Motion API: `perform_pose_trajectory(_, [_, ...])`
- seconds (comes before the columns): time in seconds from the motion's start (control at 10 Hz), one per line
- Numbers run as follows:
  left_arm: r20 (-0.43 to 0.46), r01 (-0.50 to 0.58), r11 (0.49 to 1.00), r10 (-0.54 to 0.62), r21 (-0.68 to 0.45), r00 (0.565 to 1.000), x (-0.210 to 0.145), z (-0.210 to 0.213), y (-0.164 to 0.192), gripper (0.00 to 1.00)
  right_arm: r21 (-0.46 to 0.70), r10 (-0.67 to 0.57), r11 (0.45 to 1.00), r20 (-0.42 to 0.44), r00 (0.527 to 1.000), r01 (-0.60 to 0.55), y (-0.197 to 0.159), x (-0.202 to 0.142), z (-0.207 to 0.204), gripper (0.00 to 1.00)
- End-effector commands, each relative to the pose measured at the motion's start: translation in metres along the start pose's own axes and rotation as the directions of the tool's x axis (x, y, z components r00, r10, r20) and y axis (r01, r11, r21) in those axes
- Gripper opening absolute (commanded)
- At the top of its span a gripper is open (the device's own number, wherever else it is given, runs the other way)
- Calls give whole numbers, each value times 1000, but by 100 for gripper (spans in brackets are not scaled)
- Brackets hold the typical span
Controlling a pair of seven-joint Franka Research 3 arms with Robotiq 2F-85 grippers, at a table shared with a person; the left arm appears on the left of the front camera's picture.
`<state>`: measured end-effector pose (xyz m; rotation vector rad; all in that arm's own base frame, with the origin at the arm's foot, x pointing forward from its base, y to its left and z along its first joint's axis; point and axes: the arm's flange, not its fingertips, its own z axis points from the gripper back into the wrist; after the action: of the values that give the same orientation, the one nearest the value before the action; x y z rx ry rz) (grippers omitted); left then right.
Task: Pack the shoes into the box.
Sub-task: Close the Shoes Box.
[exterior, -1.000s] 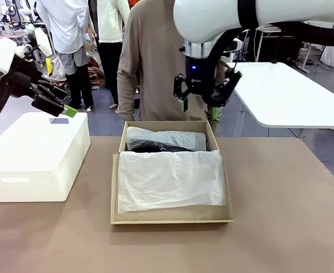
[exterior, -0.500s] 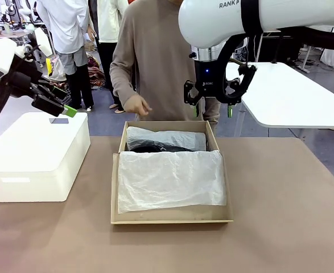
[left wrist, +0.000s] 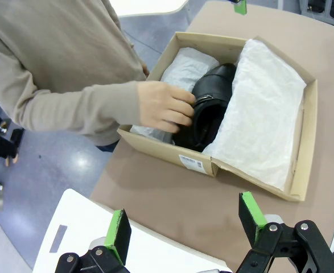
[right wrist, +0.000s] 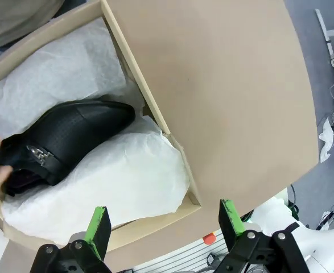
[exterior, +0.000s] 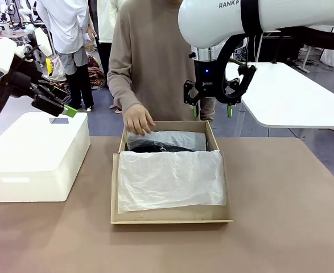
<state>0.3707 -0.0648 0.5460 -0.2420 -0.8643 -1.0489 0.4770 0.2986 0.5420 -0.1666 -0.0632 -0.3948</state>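
Observation:
The tan cardboard box point(exterior: 167, 215) sits mid-table, lined with white tissue paper point(exterior: 169, 179). One black leather shoe point(left wrist: 209, 108) lies in its far part between tissue folds, a dark sliver point(exterior: 155, 149) from the front and toe-right point(right wrist: 70, 136) in the right wrist view. A person's hand point(exterior: 137, 119) reaches toward the shoe's heel end point(left wrist: 164, 105). My right gripper point(exterior: 212, 109) hangs open above the box's far right corner, its own view showing it point(right wrist: 164, 224) empty. My left gripper point(exterior: 64, 103) is open and empty point(left wrist: 185, 223), high over the white box.
A large white plastic box point(exterior: 36, 151) stands left of the cardboard box. The person in a beige sweater point(exterior: 155, 62) stands at the far edge. Bare brown tabletop point(exterior: 286, 216) lies right and in front. A white table point(exterior: 292, 96) is behind at right.
The person's hand came down to the box's far left corner, toward the shoe. My right gripper swung slightly right and turned, then held still. The left arm has not moved.

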Motion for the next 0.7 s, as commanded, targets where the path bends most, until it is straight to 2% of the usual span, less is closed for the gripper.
perform_pose_trajectory(0.0, [11,10,1000,-10,-10,1000,-2,0,1,100,52,99,994,6,995,-100,-13,5,3,100])
perform_pose_trajectory(0.3, [11,10,1000,-10,-10,1000,-2,0,1,100,128,314,939,65,947,-320,-64,30,-2,100])
perform_pose_trajectory(0.6, [11,10,1000,-10,-10,1000,-2,0,1,100,188,540,808,143,830,-558,-111,57,-18,100])
